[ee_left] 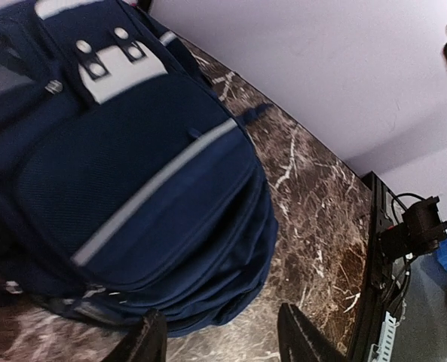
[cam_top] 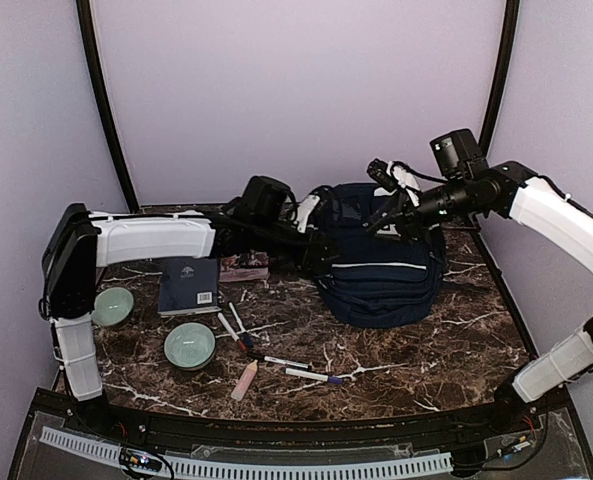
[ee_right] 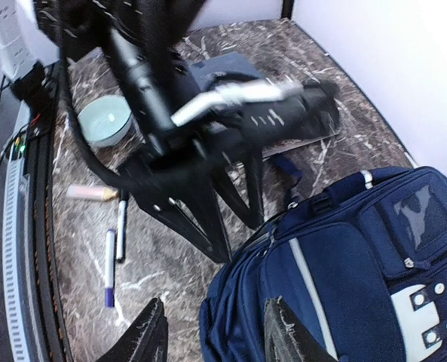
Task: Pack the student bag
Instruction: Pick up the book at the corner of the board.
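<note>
Top external: student bag (cam_top: 381, 275) lies flat, front face up, on the far middle-right of the dark marble table (cam_top: 446, 340); biggest item in view. Navy blue fabric and a rounded, bulging body, with a pale stripe running across the front. Left arm (cam_top: 156, 240) reaches in from the left and ends at the bag's left side. Right arm (cam_top: 566, 225) comes in from the right, its wrist over the bag's far end. Left of the bag: flat navy book (cam_top: 189, 285), pale green bowl (cam_top: 113, 305) at the left edge, second bowl (cam_top: 189, 345) nearer, markers (cam_top: 287, 362) scattered on the near marble. All are well apart from the bag. Left wrist: left gripper (ee_left: 219, 335) has its fingers spread, nothing between them, only bare marble and the bag's rounded edge just past the tips; cannot tell if it touches. The bag fills the left of this view: mesh-textured front pocket, grey-white stripe (ee_left: 155, 188) running diagonally across it, light grey patch (ee_left: 121, 72) with round metal snaps above, stacked seams along the side. Right wrist: right gripper (ee_right: 214, 324) has its fingers apart and pinches nothing; the bag's corner shows below and between them. The same stripe and snap patch show here, plus a small clear window pocket (ee_right: 415, 219) on the top panel. The left gripper's black fingers stand spread just beside the bag's edge.
</note>
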`<state>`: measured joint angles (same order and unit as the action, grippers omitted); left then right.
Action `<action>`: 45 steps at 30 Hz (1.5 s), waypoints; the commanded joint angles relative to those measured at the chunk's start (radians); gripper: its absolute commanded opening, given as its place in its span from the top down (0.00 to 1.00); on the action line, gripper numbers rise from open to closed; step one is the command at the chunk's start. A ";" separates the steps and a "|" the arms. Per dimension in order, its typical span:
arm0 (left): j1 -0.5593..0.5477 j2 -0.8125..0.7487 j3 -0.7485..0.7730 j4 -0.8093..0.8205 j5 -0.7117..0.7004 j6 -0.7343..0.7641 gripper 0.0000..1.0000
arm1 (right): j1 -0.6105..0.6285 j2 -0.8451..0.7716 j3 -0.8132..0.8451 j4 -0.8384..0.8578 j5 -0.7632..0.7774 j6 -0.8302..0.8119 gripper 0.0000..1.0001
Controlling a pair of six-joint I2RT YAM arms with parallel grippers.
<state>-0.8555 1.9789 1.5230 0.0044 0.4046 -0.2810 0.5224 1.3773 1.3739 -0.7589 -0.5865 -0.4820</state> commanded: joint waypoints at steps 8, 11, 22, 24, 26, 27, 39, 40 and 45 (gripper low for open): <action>0.354 -0.176 -0.073 -0.144 -0.103 -0.046 0.33 | 0.089 0.384 0.181 0.427 0.065 0.450 0.59; 0.427 -0.121 -0.048 -0.149 -0.102 -0.098 0.31 | 0.127 0.503 0.247 0.491 0.076 0.504 0.61; 0.544 0.101 0.060 -0.115 -0.107 -0.183 0.28 | 0.173 0.942 0.563 0.553 0.023 0.730 0.66; 0.553 0.124 0.078 -0.123 -0.122 -0.196 0.27 | 0.174 1.001 0.604 0.562 0.010 0.760 0.66; 0.564 0.141 0.085 -0.127 -0.140 -0.211 0.25 | 0.175 1.052 0.641 0.574 -0.001 0.797 0.66; 0.568 0.149 0.088 -0.129 -0.146 -0.217 0.25 | 0.176 1.085 0.658 0.585 -0.013 0.816 0.66; 0.609 0.220 0.141 -0.186 -0.122 -0.204 0.25 | 0.183 1.259 0.799 0.653 -0.024 0.939 0.68; 0.613 0.229 0.154 -0.199 -0.119 -0.202 0.25 | 0.183 1.266 0.799 0.655 -0.020 0.951 0.68; 0.631 0.267 0.203 -0.250 -0.097 -0.189 0.25 | 0.183 1.288 0.781 0.658 0.020 1.003 0.68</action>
<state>-0.2424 2.2318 1.6768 -0.1783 0.2810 -0.4892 0.6971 2.6293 2.1433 -0.1402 -0.6029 0.4644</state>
